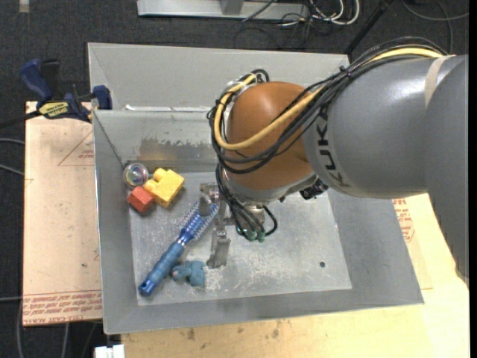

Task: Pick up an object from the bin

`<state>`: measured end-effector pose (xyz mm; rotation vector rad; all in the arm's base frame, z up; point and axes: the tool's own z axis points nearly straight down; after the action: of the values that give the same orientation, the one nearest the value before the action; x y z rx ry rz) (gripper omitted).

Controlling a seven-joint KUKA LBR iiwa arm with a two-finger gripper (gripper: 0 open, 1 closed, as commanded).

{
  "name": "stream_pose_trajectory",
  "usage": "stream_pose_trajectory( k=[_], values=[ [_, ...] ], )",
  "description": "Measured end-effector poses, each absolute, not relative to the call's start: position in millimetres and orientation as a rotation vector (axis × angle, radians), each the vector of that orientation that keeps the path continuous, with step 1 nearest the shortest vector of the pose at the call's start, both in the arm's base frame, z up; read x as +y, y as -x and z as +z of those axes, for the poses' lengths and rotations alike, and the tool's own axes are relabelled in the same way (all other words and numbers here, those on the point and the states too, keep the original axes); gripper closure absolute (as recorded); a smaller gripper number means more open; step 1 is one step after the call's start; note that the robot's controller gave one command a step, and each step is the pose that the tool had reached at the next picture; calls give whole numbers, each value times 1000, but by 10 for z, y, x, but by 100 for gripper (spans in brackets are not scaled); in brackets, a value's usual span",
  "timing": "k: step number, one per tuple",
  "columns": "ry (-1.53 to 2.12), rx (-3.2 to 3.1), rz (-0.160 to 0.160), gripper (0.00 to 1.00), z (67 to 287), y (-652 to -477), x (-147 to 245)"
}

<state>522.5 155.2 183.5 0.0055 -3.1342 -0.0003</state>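
My gripper (213,223) hangs low over the middle of the bin, under the orange wrist cover. It is open: one metal finger (208,195) stands at the far side and the other finger (218,250) at the near side. A long blue tool (179,246) with a ribbed, light blue upper end lies slantwise, and that ribbed end reaches into the gap between the fingers. Its dark blue handle runs down to the bin's front left. A small grey-blue piece (191,273) lies just left of the near finger, beside the handle.
In the bin's back left lie a yellow block (165,186), a red block (140,199) and a small clear ball (136,173), close together. The arm and its cables cover the bin's back right.
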Motion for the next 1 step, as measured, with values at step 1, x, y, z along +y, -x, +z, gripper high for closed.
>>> stream_pose_trajectory(
  k=[1],
  values=[
    [-403,-3112,-2,0,692,-5385,1979]
  ],
)
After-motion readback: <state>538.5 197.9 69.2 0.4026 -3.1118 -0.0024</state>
